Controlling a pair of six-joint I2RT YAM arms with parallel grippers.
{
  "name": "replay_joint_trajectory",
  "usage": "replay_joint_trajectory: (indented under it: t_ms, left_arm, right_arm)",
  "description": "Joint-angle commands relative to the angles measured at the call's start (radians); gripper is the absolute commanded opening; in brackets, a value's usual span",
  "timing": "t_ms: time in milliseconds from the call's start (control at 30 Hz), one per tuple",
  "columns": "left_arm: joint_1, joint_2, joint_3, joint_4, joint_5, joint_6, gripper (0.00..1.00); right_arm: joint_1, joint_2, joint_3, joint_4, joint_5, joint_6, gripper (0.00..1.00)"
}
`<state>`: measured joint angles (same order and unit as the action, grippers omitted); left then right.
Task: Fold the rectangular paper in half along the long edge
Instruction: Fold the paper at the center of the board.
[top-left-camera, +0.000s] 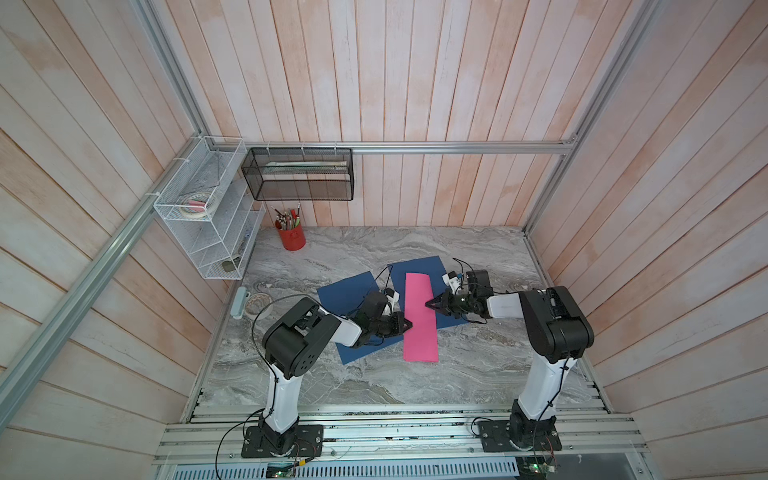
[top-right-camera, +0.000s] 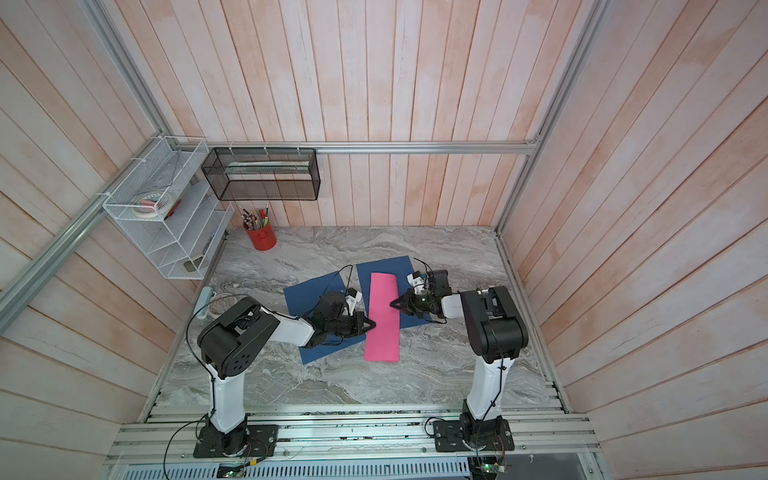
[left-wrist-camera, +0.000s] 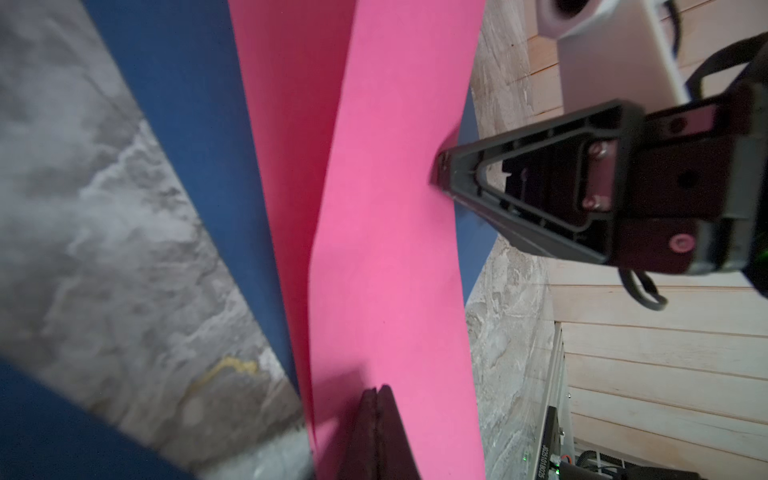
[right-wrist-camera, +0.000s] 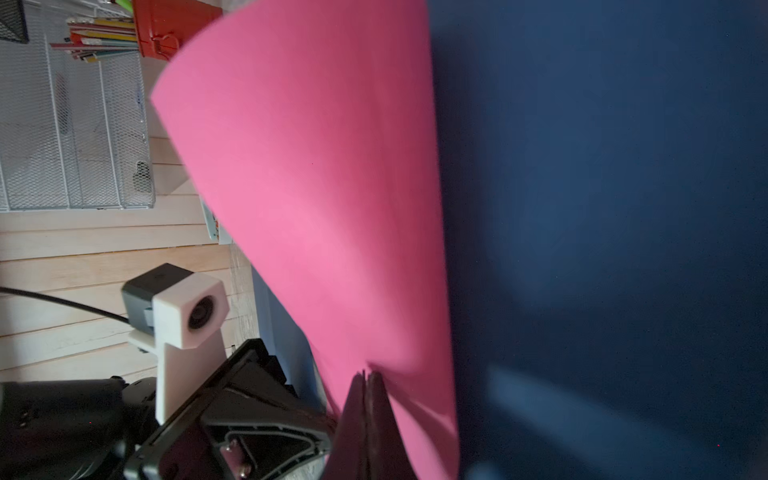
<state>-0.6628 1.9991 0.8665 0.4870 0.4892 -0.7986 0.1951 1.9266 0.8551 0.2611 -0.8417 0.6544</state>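
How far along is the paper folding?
Done: the pink rectangular paper sheet lies doubled into a narrow strip. In hand: the shut left end effector and right end effector touch its long sides. Remaining: its upper layer bulges; the crease needs flattening.

Pale plank walls (top-left-camera: 415, 83) enclose a marble tabletop (top-left-camera: 332, 382).

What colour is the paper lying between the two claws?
Pink. The paper shows best in a top view.
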Motion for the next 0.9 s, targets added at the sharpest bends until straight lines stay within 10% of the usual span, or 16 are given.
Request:
replay_joint_trajectory:
  t_ms: [0, 867]
  left_arm:
    - [0.011, 0.071, -0.037, -0.139, -0.048, 0.015, 0.00]
    - [0.060, -0.132, -0.129, 0.060, 0.019, -0.044, 0.00]
  right_arm:
    - [-0.045, -0.002, -0.059, 0.024, 0.013, 0.006, 0.00]
    - [-0.057, 0.005, -0.043, 0.015, -0.001, -0.022, 0.00]
